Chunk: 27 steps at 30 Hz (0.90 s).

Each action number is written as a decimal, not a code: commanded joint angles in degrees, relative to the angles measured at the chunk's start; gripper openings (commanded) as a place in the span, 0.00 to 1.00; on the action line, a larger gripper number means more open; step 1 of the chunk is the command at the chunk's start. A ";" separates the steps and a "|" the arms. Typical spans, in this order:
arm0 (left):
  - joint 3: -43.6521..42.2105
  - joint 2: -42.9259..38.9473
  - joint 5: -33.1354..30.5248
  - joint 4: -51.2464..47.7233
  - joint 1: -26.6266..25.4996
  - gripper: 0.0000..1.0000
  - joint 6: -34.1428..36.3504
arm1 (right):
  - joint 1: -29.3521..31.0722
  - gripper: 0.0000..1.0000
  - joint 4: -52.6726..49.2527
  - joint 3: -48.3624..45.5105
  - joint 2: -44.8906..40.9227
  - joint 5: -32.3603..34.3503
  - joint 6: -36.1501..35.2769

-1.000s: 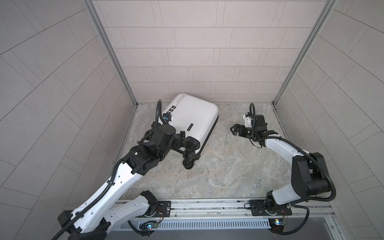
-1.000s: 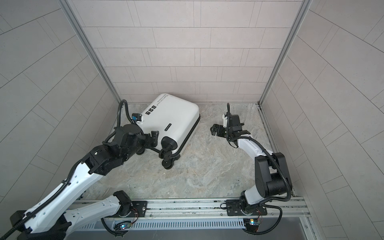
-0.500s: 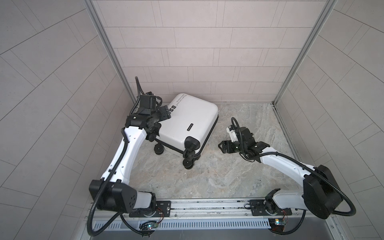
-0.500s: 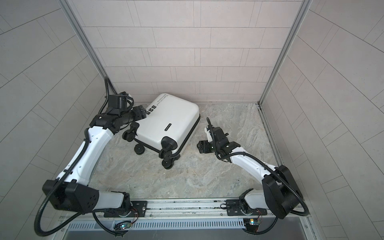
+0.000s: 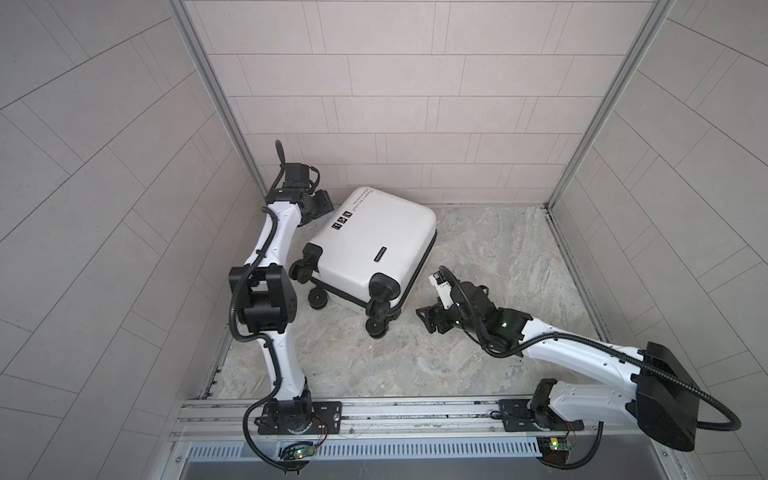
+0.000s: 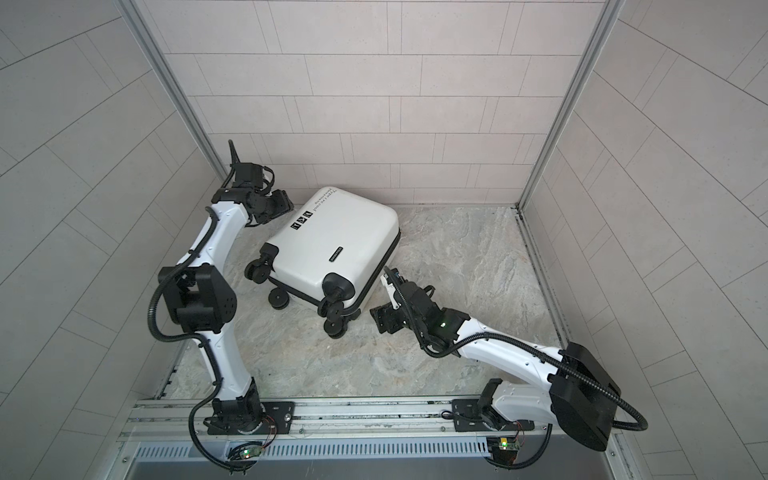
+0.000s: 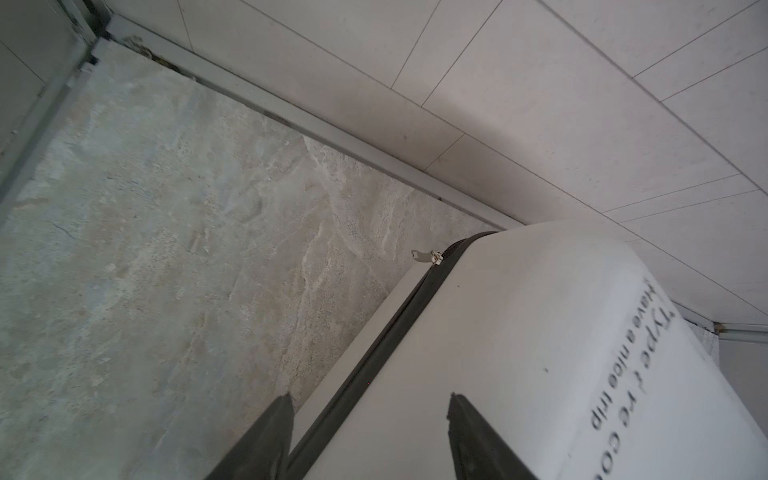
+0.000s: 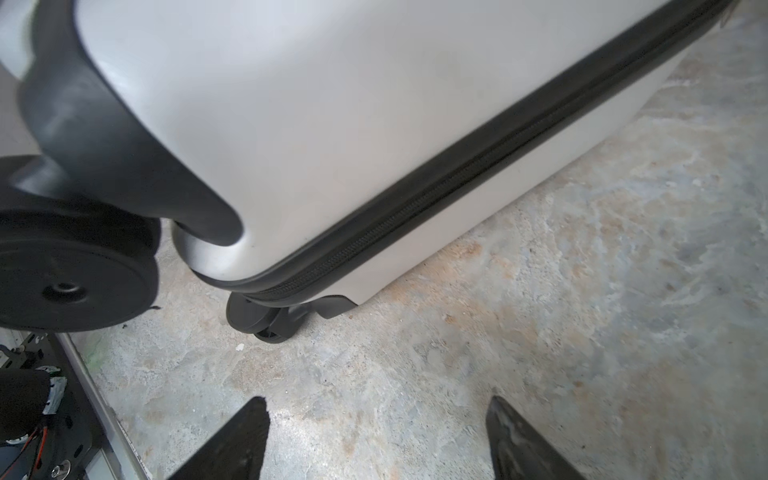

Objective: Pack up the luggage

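The luggage is a white hard-shell suitcase lying flat and zipped, black wheels toward the front. Its black script and stickers face up. My left gripper hovers at its back left corner. In the left wrist view that gripper is open above the shell and the zipper seam, with the metal zipper pull farther off. My right gripper sits low beside the front right corner. It is open over bare floor, facing the luggage.
Tiled walls enclose the stone-look floor; the back wall stands close behind the luggage. The arms' metal base rail runs along the front. A large black wheel fills one edge of the right wrist view.
My left arm swung from the wheel end of the luggage back to its far left corner, its jaws narrowing. My right gripper came forward to the front right corner. The luggage stayed put.
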 commanded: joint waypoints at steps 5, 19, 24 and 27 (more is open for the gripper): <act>12.50 8.37 3.31 -11.31 -1.59 0.63 3.05 | 6.08 0.84 8.83 -0.71 1.50 7.50 -4.33; 18.44 14.87 10.25 -14.17 -8.54 0.63 6.23 | 13.14 0.82 14.60 -1.84 3.90 13.89 -7.36; 19.89 17.82 12.57 -14.16 -11.40 0.62 5.80 | 13.57 0.82 13.76 -4.36 0.94 16.10 -7.04; 20.01 18.92 13.96 -13.34 -13.10 0.62 5.20 | 13.57 0.82 12.80 -7.31 -2.25 18.02 -6.83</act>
